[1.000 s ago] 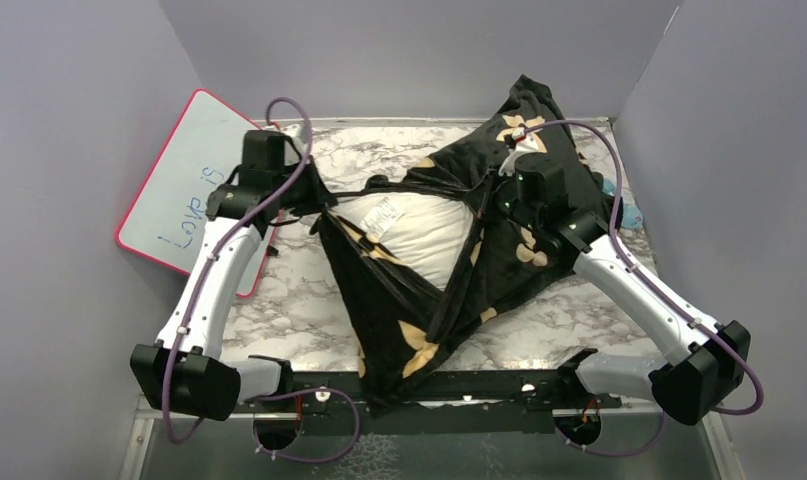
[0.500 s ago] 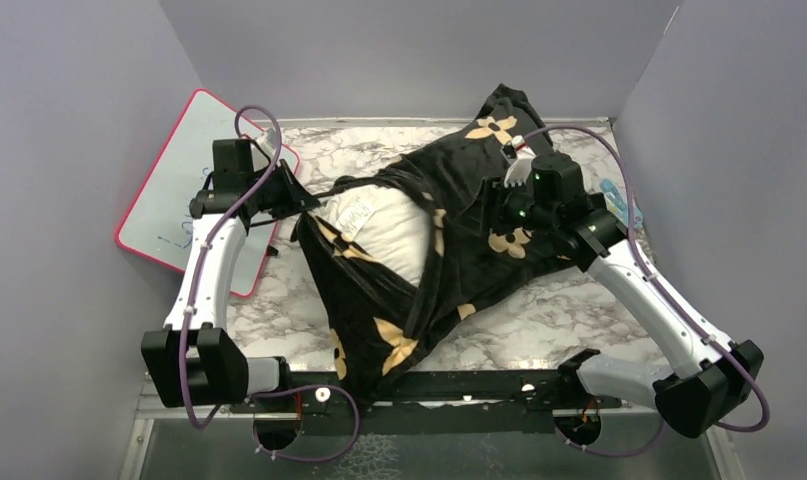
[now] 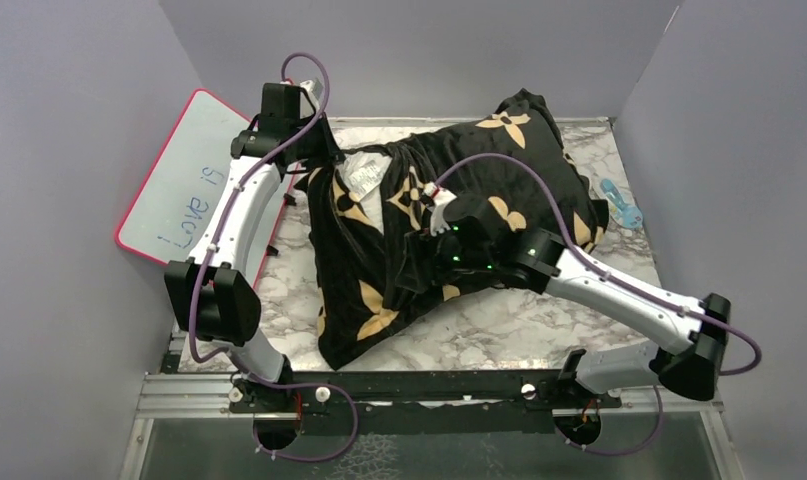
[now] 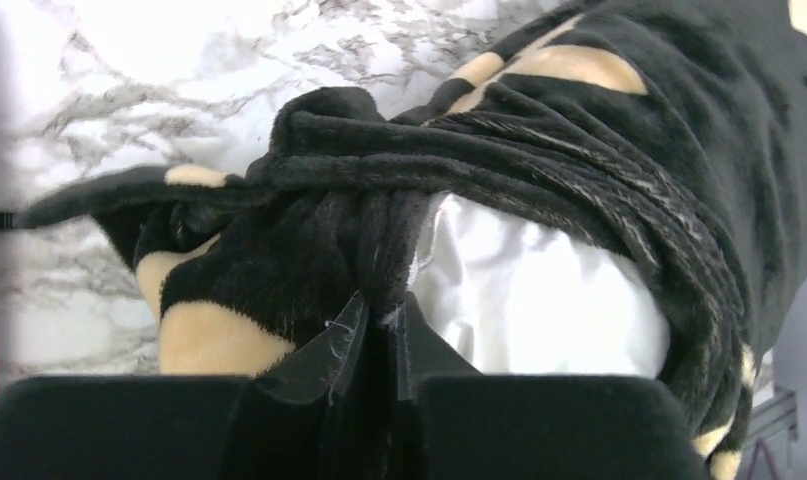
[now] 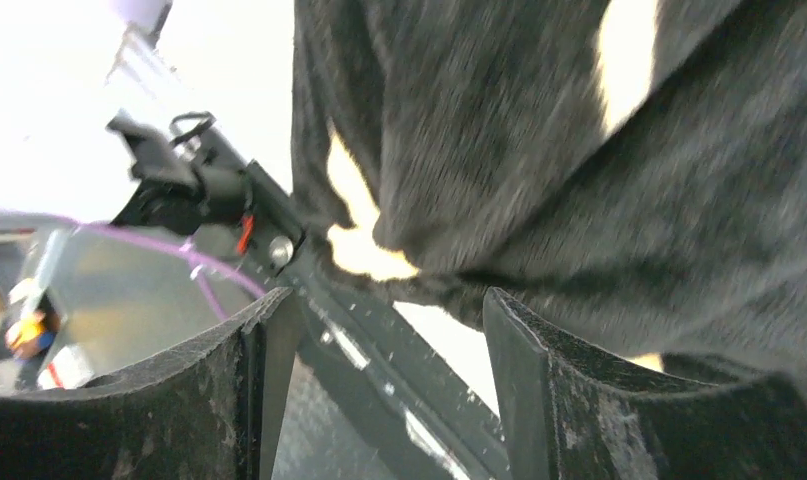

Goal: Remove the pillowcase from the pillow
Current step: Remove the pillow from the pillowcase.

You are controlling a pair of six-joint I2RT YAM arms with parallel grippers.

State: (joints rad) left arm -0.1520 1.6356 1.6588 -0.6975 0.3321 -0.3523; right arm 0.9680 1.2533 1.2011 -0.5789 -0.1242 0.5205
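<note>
Left gripper point(image 4: 379, 322) is clenched on pillowcase point(image 4: 599, 130) at top view's upper left, beside exposed pillow point(image 4: 539, 300); right gripper point(image 5: 389, 340) is spread at centre

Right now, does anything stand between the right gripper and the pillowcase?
Nothing visible does. The right gripper is open, and the pillowcase lies just beyond its fingertips with nothing else between. The left gripper pinches the pillowcase's far-left edge, out of the way.

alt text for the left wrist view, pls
The left hand is shut on a bunched fold of the black, tan-patterned pillowcase; the white pillow bulges from the opening right beside the grip. White marbled tabletop shows behind.
</note>
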